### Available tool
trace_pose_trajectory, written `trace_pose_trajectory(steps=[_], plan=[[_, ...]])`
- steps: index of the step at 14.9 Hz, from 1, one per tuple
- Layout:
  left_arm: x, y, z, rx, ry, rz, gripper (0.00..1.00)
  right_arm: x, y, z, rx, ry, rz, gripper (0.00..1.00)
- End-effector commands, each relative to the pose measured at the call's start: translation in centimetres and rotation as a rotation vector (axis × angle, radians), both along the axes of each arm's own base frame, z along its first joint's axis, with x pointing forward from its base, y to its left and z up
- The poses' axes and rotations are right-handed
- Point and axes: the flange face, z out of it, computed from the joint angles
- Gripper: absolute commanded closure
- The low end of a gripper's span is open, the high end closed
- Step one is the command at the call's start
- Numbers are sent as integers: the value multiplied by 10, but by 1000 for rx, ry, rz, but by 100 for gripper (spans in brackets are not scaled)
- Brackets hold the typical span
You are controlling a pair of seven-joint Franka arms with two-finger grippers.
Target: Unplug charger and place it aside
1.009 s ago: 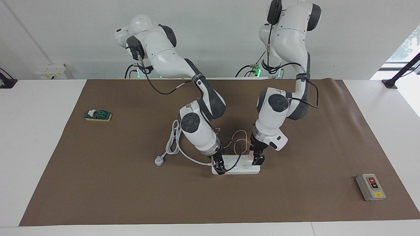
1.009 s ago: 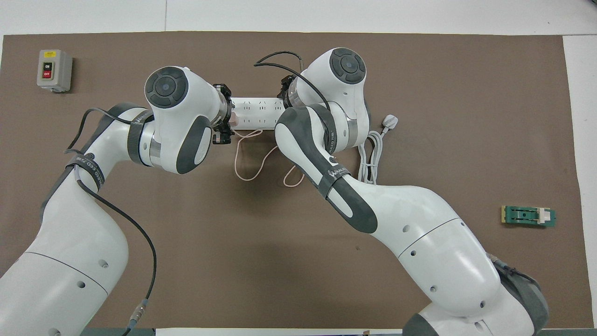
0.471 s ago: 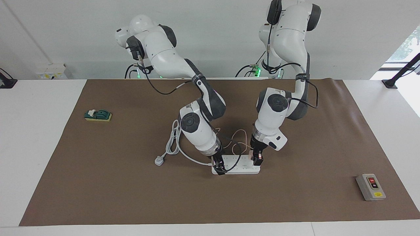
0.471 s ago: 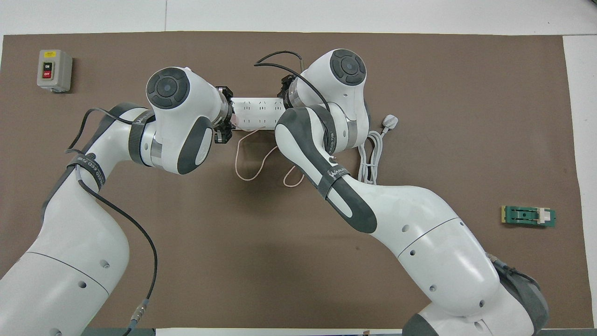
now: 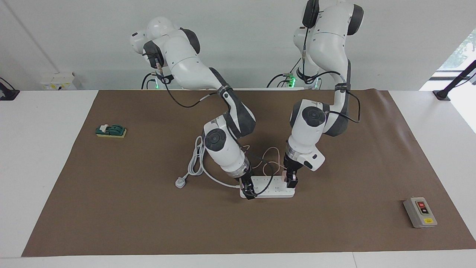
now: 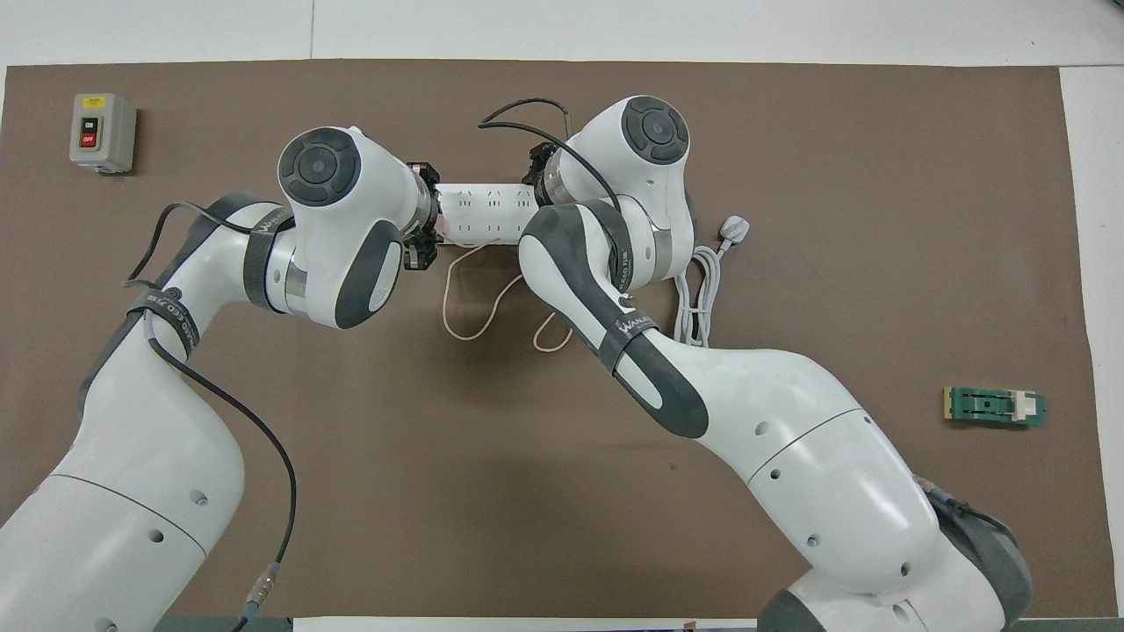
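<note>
The charger (image 5: 284, 175) is a small pale pink cube sitting in the white power strip (image 5: 273, 188) at the end toward the left arm. Its thin pink cable (image 5: 271, 156) loops over the mat nearer to the robots. My left gripper (image 5: 291, 181) points down over that end and is shut on the charger. In the overhead view the left gripper (image 6: 422, 237) hides most of the charger (image 6: 442, 230), while the cable (image 6: 474, 309) shows. My right gripper (image 5: 248, 192) rests at the strip's other end, where the overhead view shows the strip (image 6: 483, 215) between both wrists.
The strip's white cord (image 5: 196, 162) coils toward the right arm's end and stops at a loose plug (image 5: 180, 182). A grey button box (image 5: 420, 212) sits toward the left arm's end. A green block (image 5: 111, 130) lies toward the right arm's end.
The left gripper's fingers have closed in on the charger and its wrist has shifted slightly. The right arm has stayed on the strip.
</note>
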Motion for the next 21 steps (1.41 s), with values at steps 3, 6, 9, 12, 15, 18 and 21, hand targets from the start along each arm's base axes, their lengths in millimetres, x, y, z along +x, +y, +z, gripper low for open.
trace_pose_trajectory(steps=[3,6,9,12,15,18,21], plan=[[-8,-10,-10,6,-19,-13,100,-6,2,-19,17,-25,6,0],[-8,-10,-10,7,-20,-14,100,-6,2,-19,16,-25,7,0],[-8,-10,-9,7,-21,-14,100,-7,2,-20,13,-18,11,18],[-7,-9,-9,7,-21,-12,100,-6,2,-18,16,-20,10,33],[-7,-9,-9,5,-24,-12,100,-6,2,-18,17,-22,7,34],[-7,-9,-9,6,-24,-14,100,-6,2,-18,23,-24,4,33],[-5,-7,-6,6,-23,-11,100,-6,3,-18,23,-26,5,33]])
